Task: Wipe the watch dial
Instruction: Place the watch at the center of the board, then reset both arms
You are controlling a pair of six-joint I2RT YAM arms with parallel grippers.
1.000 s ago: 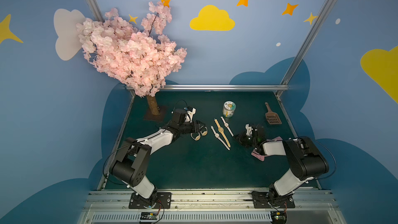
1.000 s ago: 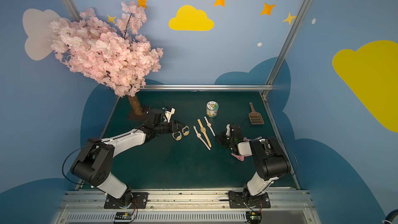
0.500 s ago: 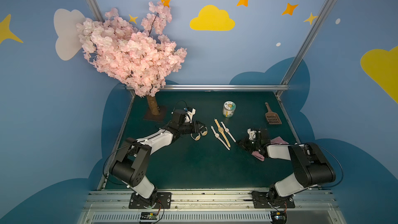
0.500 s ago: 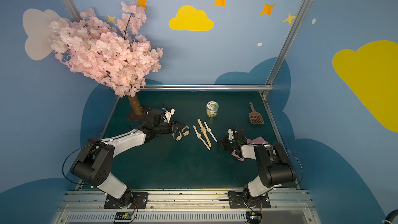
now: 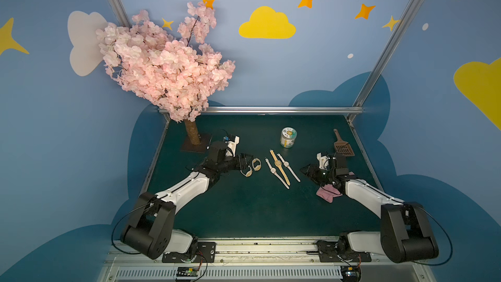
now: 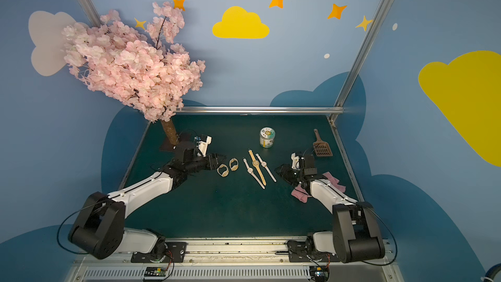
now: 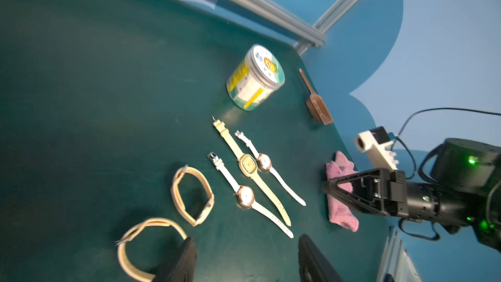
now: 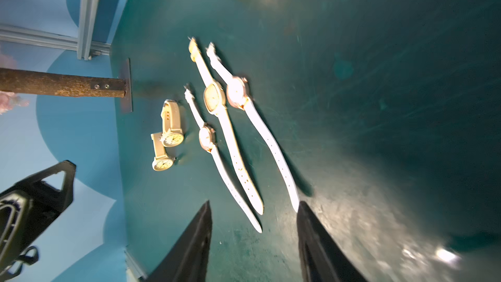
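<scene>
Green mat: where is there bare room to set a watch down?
Bare: the wide near stretch of mat, on the robot's side of the flat watches; also the far strip between tree trunk and jar. Crowded: the middle row, buckled watches through pink cloth.

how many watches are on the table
5. By the left pincer: a buckled beige watch and a second buckled beige watch. Flat in the middle: a white-strap watch, a gold watch, a second white-strap watch. None looks hidden.
</scene>
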